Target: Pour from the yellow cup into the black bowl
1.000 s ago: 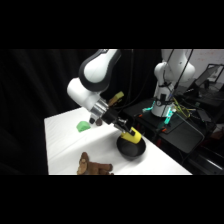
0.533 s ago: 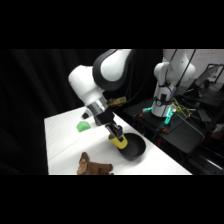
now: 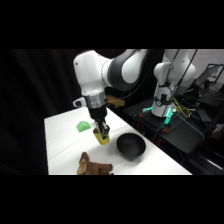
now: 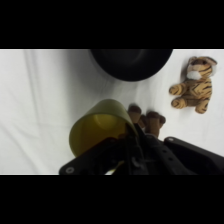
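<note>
The gripper (image 3: pixel 103 134) hangs straight down from the white arm (image 3: pixel 95 70) and is clamped on the rim of the yellow cup (image 3: pixel 102 137), one finger inside the mouth and one outside as the wrist view shows it (image 4: pixel 132 150), which is why the cup (image 4: pixel 97 131) sits just under and in front of the linkage with its open mouth facing the wrist camera. It looks upright or nearly so, carried low over the white table (image 3: pixel 62 135); whether its base touches the cloth I cannot tell. The black bowl (image 3: pixel 131 146) stands apart from the cup, off to the side of the gripper nearer the arm's base; from the wrist it lies ahead, beyond the cup's far rim (image 4: pixel 131 62), with bare table between them. So the cup is not over the bowl right now, and any pour from here would miss. A small striped tiger toy (image 4: pixel 194 85) lies beside the bowl, and a second brown toy (image 4: pixel 150 121) sits on the table, apart from the cup. A green dome (image 3: pixel 83 126) rests behind the gripper, clear of the path.
</note>
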